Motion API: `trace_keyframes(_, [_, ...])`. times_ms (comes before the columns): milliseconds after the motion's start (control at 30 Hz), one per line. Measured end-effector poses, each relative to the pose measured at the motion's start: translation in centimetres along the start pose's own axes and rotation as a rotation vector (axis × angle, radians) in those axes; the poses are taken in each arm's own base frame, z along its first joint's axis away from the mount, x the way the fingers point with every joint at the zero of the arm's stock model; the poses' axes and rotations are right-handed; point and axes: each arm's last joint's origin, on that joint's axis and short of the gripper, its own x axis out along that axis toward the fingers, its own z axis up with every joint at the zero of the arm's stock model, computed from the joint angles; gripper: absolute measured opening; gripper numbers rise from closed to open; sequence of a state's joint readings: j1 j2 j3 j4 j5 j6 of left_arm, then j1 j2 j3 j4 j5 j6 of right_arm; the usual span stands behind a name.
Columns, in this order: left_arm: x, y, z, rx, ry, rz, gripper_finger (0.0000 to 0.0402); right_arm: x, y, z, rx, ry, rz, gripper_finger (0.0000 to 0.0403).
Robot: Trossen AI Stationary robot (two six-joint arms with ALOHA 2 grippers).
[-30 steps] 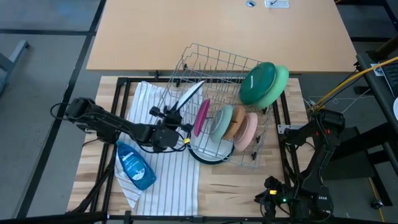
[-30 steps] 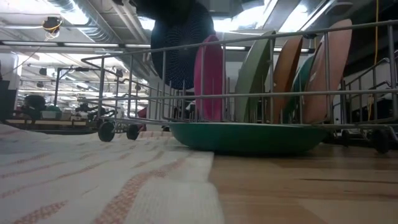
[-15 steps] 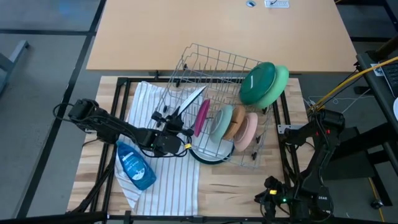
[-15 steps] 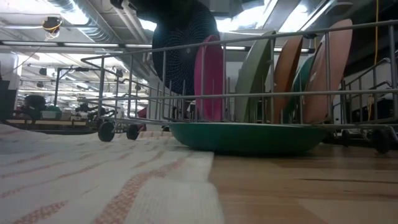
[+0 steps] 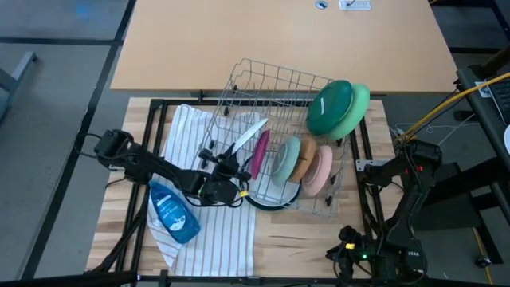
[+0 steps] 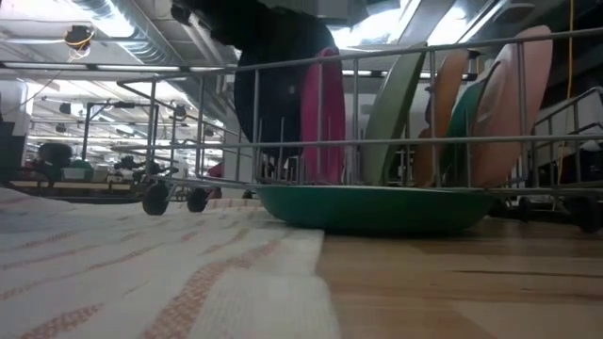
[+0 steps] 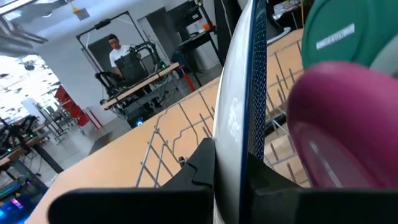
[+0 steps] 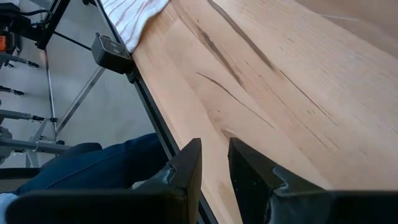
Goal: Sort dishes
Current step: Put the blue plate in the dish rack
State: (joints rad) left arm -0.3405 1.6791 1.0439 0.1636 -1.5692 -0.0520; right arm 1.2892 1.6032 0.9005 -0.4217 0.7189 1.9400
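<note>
My left gripper (image 5: 225,165) is shut on a white plate with a dark blue rim (image 5: 249,134), held on edge inside the grey wire rack (image 5: 275,80) beside the magenta plate (image 5: 260,151). Sage (image 5: 284,155), tan (image 5: 302,159) and peach (image 5: 319,169) plates stand on edge in the rack's slots. Dark green (image 5: 330,105) and light green (image 5: 360,108) bowls lean at its far right corner. A dark green dish (image 6: 377,207) lies flat on the table under the rack. My right gripper (image 8: 215,163) waits by the table's near right edge, open a little, with nothing between its fingers. My left gripper pinches the white plate's rim (image 7: 239,143) between its two fingers (image 7: 199,168), one on each face. The fingers come level from the table's left. The plate stands upright on edge in the hold; whether its lower edge rests on the rack, I cannot tell.
A blue soap bottle (image 5: 173,211) lies on a striped towel (image 5: 199,239) at the near left. Bare wood (image 5: 311,247) lies near the front edge. A person's leg in jeans (image 8: 93,168) is by the table's near edge; another person (image 7: 115,46) stands far off.
My left gripper has gone down and toward the table's right, still shut on the white plate. The plate has sunk upright into the rack, close beside the magenta plate. The rack and its standing plates have shifted a little.
</note>
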Motion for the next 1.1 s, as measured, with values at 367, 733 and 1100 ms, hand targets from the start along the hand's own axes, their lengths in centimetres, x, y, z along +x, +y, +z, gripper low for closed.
trace_keyframes(367, [-0.2,-2.1,-2.2,0.026,-0.003,0.001,0.0009,0.3,0.1,0.5,0.008,-0.050,0.007,0.0085])
trace_keyframes(733, [-1.4,-2.2,-2.2,0.018,-0.016,-0.034,0.0023,1.3,0.4,1.7,-0.021,-0.070,-0.030,0.0085])
trace_keyframes(1100, [-3.0,-2.3,-2.3,0.047,-0.034,-0.093,0.0035,1.3,0.4,1.7,-0.021,-0.067,-0.029,0.0085])
